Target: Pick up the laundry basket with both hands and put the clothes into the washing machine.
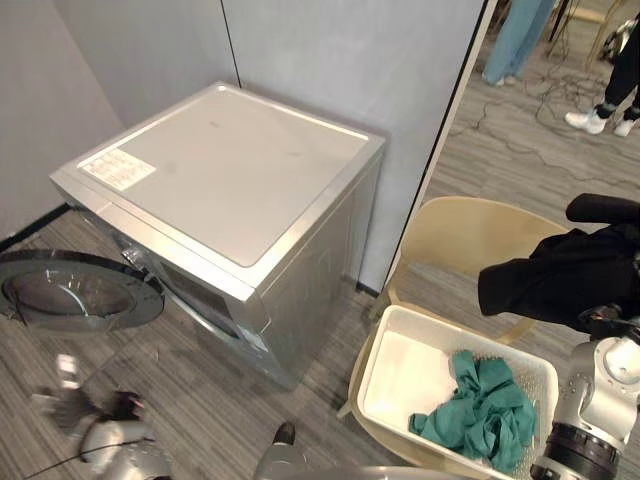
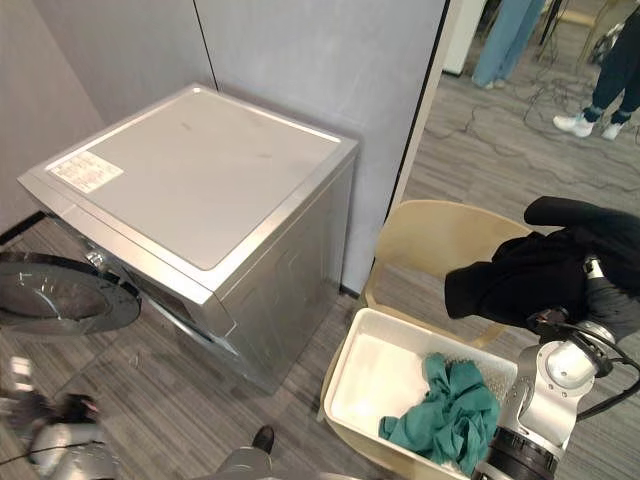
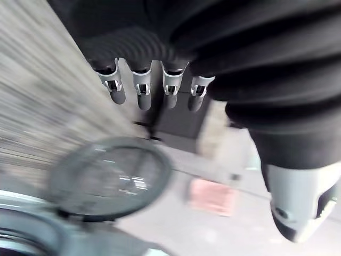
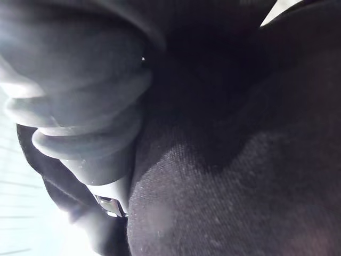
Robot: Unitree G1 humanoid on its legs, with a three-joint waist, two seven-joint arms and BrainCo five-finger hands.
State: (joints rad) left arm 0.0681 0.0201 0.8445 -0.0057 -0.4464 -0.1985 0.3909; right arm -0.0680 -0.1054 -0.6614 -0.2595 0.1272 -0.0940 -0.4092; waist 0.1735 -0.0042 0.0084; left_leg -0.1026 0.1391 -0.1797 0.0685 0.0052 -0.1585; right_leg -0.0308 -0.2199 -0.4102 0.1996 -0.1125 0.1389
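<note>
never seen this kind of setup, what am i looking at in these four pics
A humanoid robot doing laundry. The two wide pictures come from its head cameras, looking down; the two close ones from its wrists. A silver washer stands with its round door open. A white basket sits on a beige chair, a teal cloth in it. A black garment hangs at the right hand, the grip hidden. The left hand is open and empty, low by the door.
</note>
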